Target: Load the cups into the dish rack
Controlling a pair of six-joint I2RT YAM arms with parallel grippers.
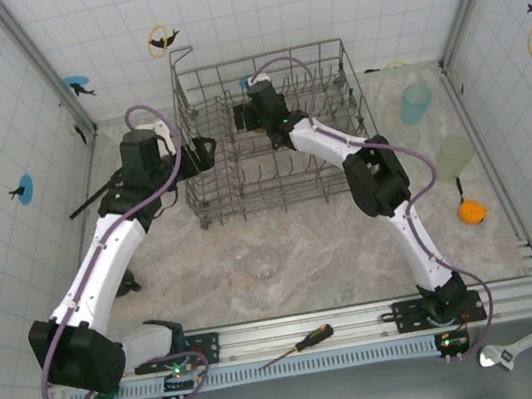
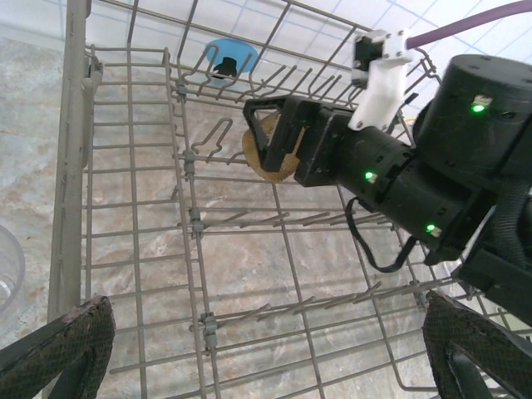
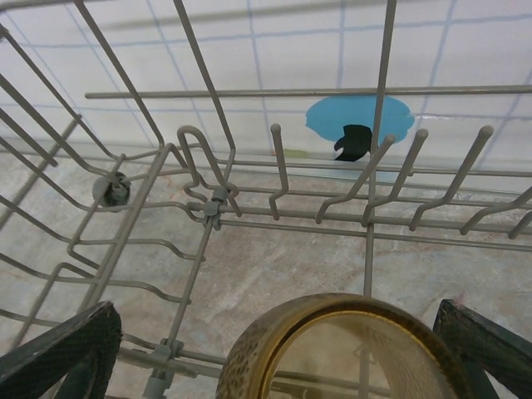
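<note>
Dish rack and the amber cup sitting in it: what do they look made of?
Dish rack: thin grey wire rods with a dull finish, probably coated metal. The grey clips at the crossings look like plastic. Amber cup: translucent, with rack wire showing through it, and a smooth, slightly glossy rim. It could be glass or plastic; the look doesn't settle which.

The top camera looks down from 6 o'clock, far off, with the rack (image 1: 234,189) at 12. Both wrist cameras sit close at the rack and share the amber cup (image 3: 349,349); the left one faces the right arm (image 2: 399,183).
</note>
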